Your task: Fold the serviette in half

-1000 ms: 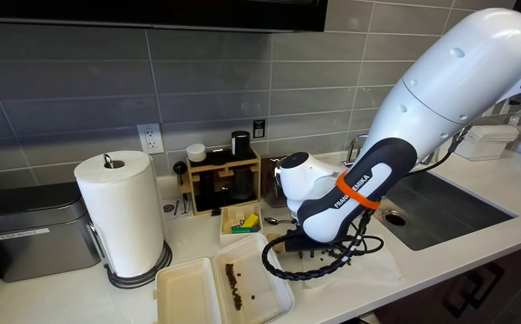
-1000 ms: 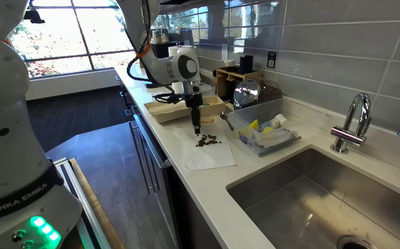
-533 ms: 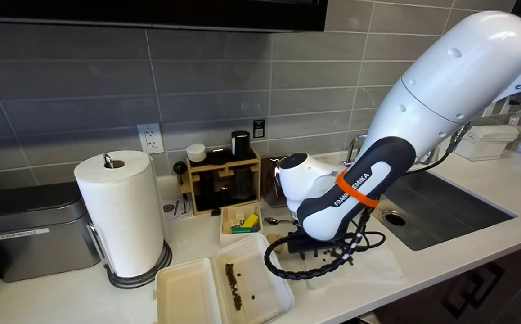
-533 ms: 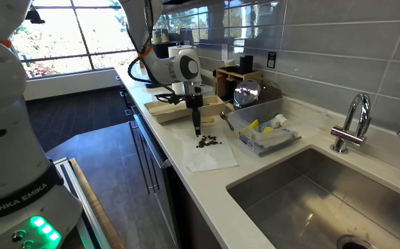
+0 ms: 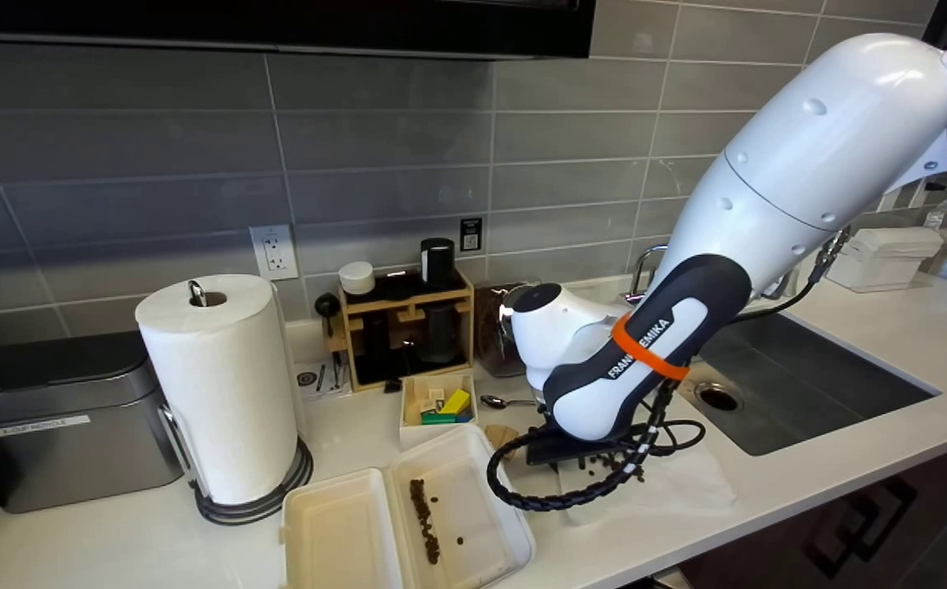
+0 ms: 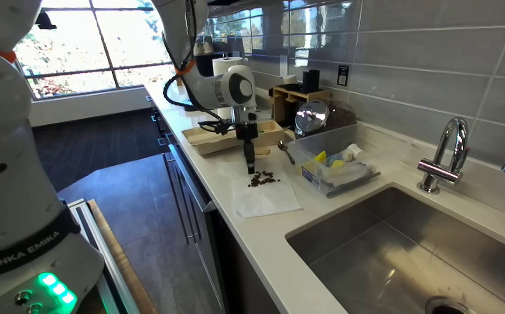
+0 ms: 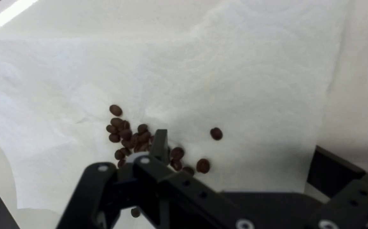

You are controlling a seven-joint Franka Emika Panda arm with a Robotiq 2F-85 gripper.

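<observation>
Claw (image 7: 239,144) spread wide over serviette (image 7: 235,86), contact unclear.

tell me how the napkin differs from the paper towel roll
The napkin lies spread out on the counter; the paper towel roll stands upright on a stand. The napkin is a thin sheet, while the paper towel roll is a thick cylinder. The napkin bears dark beans; none show on the paper towel roll. Both are white and look like paper.

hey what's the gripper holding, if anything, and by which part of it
Nothing is held: the gripper is open, its jaws wide apart, and the serviette lies spread beneath with coffee beans on it.
</observation>
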